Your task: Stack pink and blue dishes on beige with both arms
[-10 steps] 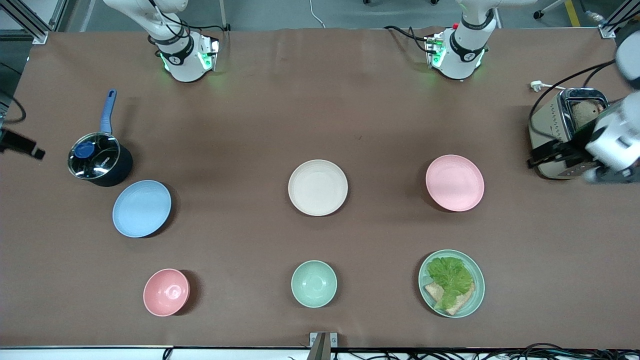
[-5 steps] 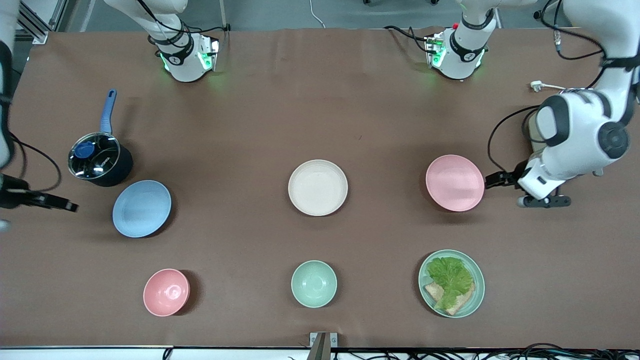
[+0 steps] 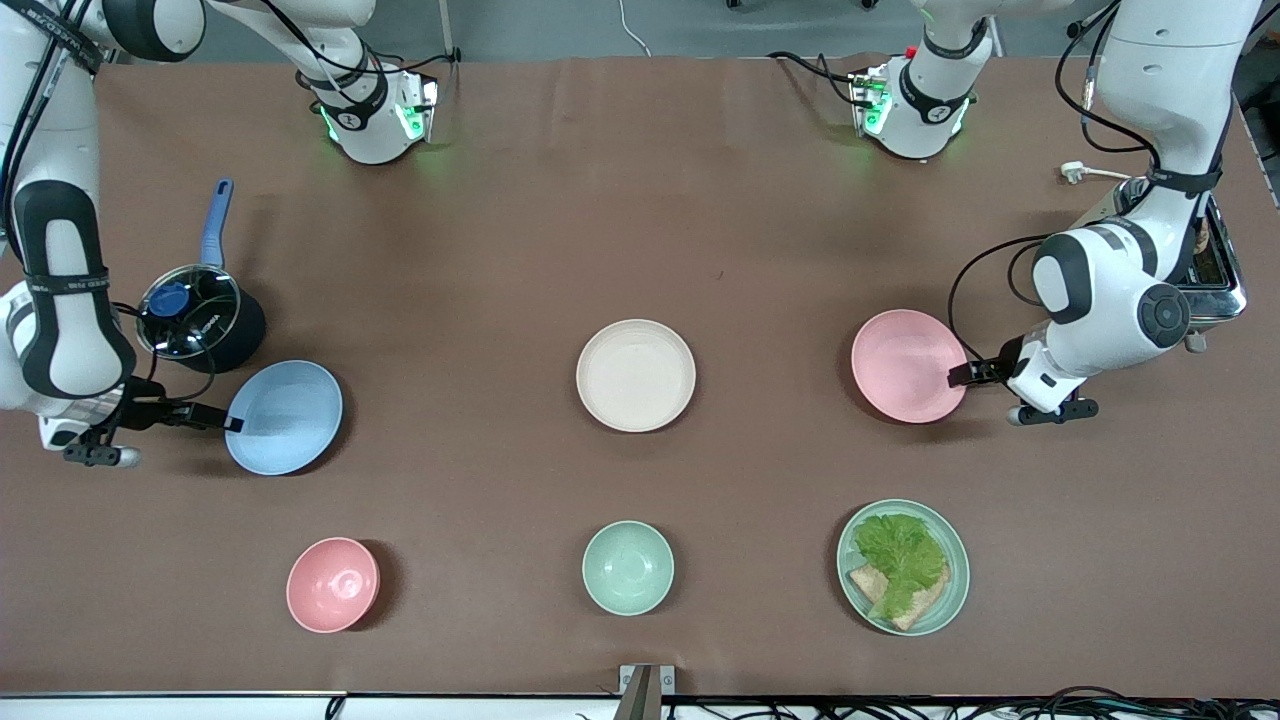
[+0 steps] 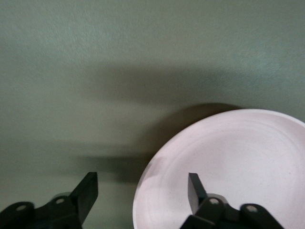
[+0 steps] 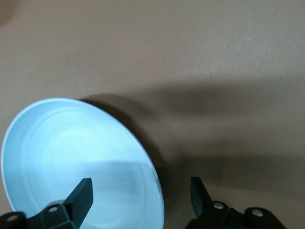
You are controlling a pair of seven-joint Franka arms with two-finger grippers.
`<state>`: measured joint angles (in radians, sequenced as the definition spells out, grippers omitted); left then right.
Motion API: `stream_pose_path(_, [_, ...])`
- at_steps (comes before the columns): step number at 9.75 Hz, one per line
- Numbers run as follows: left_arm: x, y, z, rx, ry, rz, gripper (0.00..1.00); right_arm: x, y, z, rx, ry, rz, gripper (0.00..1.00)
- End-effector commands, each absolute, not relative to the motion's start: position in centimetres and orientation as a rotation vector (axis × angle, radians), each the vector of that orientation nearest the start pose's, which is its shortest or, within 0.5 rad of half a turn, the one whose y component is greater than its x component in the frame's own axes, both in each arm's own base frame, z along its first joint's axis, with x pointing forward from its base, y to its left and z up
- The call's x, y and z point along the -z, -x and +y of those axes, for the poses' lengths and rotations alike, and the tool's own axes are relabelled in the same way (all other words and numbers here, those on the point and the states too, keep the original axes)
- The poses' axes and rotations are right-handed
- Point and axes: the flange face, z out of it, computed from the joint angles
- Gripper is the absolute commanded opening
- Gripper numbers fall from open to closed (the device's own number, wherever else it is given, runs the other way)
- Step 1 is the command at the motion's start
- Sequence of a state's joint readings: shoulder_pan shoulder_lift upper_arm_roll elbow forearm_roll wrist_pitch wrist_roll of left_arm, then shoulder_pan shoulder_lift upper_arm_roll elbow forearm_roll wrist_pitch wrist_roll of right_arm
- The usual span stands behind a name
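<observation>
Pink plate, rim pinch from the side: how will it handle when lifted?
The pink plate looks rigid and thin, so probably light. Held at one edge by the open left gripper straddling its rim, it may droop or tilt. Its matte surface probably limits slipping.

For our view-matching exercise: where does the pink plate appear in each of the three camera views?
Front view: pink plate toward the left arm's end, left pincer at its rim.
Left wrist view: pink plate, rim between the open fingers.
Right wrist view: not in it.
Shared landmark: left pincer.
</observation>
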<state>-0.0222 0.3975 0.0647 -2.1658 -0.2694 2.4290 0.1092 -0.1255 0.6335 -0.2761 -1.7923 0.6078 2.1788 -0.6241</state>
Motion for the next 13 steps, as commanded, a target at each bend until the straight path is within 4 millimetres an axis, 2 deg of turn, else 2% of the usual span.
stream_pose_path(1, [-17.2,-54.0,2.3,-0.239,3.307,-0.283,0.69,-19.3,-58.5,-22.0,-0.007,2.769,0.199,0.71])
stream_pose_path(2, [-16.9,-53.7,2.3,-0.245,3.319,-0.256,0.65,-18.3,-57.9,-22.0,-0.03,2.76,0.219,0.64])
stream_pose_path(4, [-16.6,-53.2,2.3,-0.246,3.358,-0.254,0.46,-17.5,-57.3,-21.6,-0.015,2.718,0.281,0.54])
stream_pose_path(5, [-16.4,-52.8,2.5,-0.252,3.372,-0.253,0.37,-17.5,-57.4,-21.5,-0.015,2.717,0.28,0.43])
stream_pose_path(7, [-16.9,-53.0,2.6,-0.238,3.379,-0.239,0.12,-17.5,-57.7,-21.4,-0.023,2.714,0.292,0.01])
stream_pose_path(8, [-17.4,-53.0,3.1,-0.229,3.381,-0.234,0.02,-18.4,-58.7,-21.3,-0.004,2.716,0.294,0.0])
stream_pose_path(9, [-18.5,-53.1,4.2,-0.224,3.39,-0.202,0.0,-19.1,-59.2,-21.5,0.006,2.727,0.302,0.01])
stream_pose_path(10, [-21.3,-53.7,4.5,-0.196,3.413,-0.151,0.0,-20.0,-59.7,-21.6,0.0,2.721,0.318,0.01])
stream_pose_path(11, [-25.0,-55.1,3.9,-0.181,3.44,-0.122,0.0,-22.0,-60.7,-22.5,-0.02,2.749,0.282,0.01])
stream_pose_path(12, [-27.5,-55.3,2.6,-0.158,3.46,-0.066,0.0,-24.6,-61.8,-23.5,-0.048,2.815,0.188,0.01])
stream_pose_path(13, [-29.5,-55.5,-1.2,-0.12,3.477,0.054,0.0,-27.3,-62.8,-24.0,-0.077,2.829,0.171,0.01])
